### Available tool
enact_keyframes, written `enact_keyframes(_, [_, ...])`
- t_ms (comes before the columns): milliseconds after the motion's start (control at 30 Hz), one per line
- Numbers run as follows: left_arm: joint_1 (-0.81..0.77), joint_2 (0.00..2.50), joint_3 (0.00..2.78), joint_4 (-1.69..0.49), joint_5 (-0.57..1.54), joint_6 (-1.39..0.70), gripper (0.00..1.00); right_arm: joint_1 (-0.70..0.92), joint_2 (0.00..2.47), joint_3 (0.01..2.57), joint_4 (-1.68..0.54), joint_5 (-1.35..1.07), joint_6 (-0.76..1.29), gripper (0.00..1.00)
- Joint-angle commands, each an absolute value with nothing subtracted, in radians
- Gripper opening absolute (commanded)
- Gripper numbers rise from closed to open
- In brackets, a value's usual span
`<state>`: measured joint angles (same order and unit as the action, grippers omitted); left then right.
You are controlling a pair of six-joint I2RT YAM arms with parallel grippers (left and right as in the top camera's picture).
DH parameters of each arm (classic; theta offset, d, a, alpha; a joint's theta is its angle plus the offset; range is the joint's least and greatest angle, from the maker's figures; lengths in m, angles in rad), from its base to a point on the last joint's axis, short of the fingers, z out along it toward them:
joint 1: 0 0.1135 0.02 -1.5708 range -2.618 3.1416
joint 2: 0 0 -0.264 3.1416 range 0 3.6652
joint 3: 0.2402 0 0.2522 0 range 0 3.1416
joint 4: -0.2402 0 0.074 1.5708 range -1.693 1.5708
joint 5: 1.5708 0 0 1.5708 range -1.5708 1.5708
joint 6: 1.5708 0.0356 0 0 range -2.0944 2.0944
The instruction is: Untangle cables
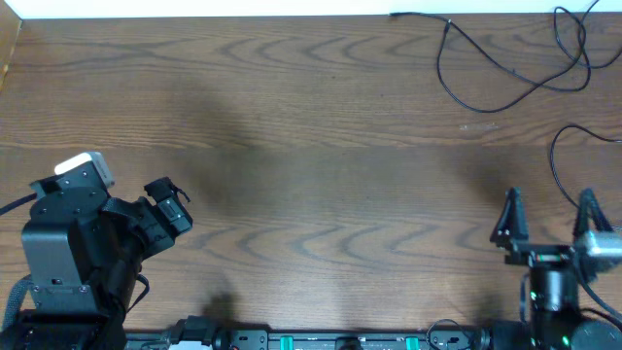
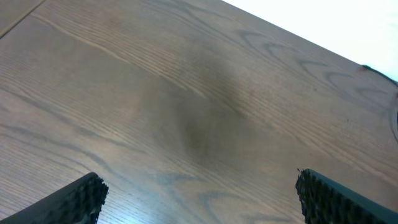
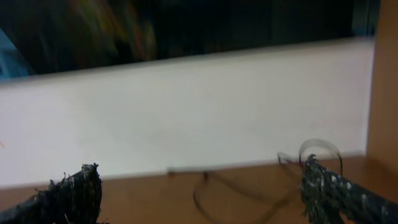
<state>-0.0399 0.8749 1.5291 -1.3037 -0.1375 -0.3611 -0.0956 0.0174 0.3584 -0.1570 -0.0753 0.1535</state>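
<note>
Thin black cables (image 1: 505, 68) loop across the table's far right corner in the overhead view, and one more strand (image 1: 556, 160) curves down toward the right arm. My right gripper (image 1: 549, 199) points at them from the near right edge, open and empty. In its wrist view the cables (image 3: 205, 190) show blurred, far ahead of the gripper (image 3: 199, 186). My left gripper (image 1: 167, 204) is at the near left, far from the cables, open with nothing between its fingers (image 2: 81, 199). A short bit of cable (image 2: 373, 70) shows at the top right of the left wrist view.
The wooden table (image 1: 311, 146) has a white wall (image 1: 194, 8) along its far edge and a raised rim (image 1: 8, 49) at the left. Both arm bases and a rail (image 1: 321, 340) sit along the front edge.
</note>
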Motion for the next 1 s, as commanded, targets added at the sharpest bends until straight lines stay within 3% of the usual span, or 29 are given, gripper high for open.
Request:
enact_keyframes(0, [-0.035, 0.876, 1.528, -1.304, -0.150, -0.345, 0.98, -0.108, 0.014, 0.271, -0.116, -0.055, 0.168, 0.99])
enact_keyframes(300, [-0.035, 0.876, 1.528, -1.304, -0.150, -0.345, 0.98, -0.109, 0.013, 0.062, 0.097, -0.044, 0.168, 0.99])
enact_keyframes(967, [-0.035, 0.876, 1.528, -1.304, -0.150, -0.345, 0.98, -0.112, 0.012, 0.006, -0.075, -0.013, 0.096, 0.99])
